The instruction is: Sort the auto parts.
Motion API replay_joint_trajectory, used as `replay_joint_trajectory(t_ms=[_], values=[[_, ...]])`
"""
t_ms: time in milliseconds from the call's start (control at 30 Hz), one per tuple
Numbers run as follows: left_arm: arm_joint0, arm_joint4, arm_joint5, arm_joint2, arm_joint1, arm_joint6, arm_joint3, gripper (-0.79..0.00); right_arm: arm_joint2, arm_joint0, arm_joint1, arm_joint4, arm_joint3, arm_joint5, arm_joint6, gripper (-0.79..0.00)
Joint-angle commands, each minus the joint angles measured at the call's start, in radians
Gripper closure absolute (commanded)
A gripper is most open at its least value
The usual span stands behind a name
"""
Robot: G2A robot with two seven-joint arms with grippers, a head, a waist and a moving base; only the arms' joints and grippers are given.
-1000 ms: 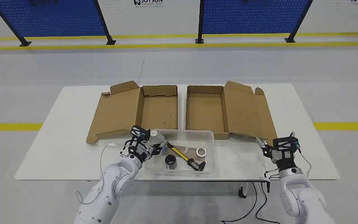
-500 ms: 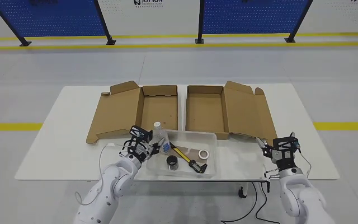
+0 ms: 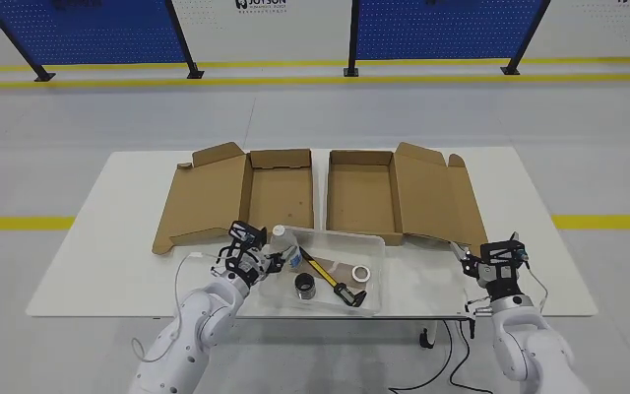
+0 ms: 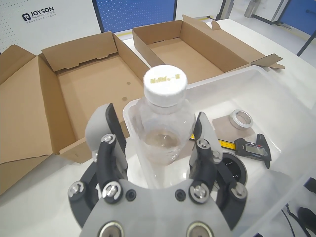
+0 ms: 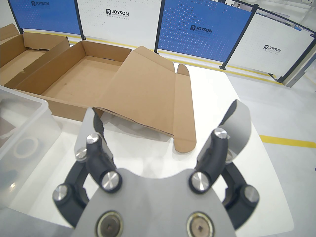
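While upright — bottle (image 4: pixel 164 122) between left end effector (image 4: pixel 155 113) jaws

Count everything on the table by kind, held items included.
Boxes: 2
Bin: 1
Bottle: 1, in left gripper
Rings: 2, silver and black
Caliper: 1
Brown pad: 1
Total: 8

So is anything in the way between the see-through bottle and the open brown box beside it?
Yes. The clear plastic bottle in the left gripper looks partly inside the clear plastic bin, so the bin's side wall and the low edge of the brown cardboard box stand between them.
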Motion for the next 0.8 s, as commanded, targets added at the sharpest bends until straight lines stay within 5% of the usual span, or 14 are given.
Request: replay_joint_trajectory(t_ms=[0,633,700,767], values=[[0.000,-0.001,-0.003,-0.002,0.000,-0.001,-0.005,-0.773,0.000,0.000,0.000,0.000,0.000,0.000,0.000,-0.785],[-0.064,0.020,-0.009,0.052,-0.011,-0.018,-0.009,-0.674,0.000,0.000,0.000,0.000,0.000,0.000,0.000,-0.785],[-0.070,0.016,-0.009,0.060,-0.013,-0.015,-0.005,-0.650,0.000,0.000,0.000,0.000,0.000,0.000,0.000,-0.785],[-0.072,0.021,-0.007,0.067,-0.014,-0.013,-0.003,-0.542,0.000,0.000,0.000,0.000,0.000,0.000,0.000,-0.785]])
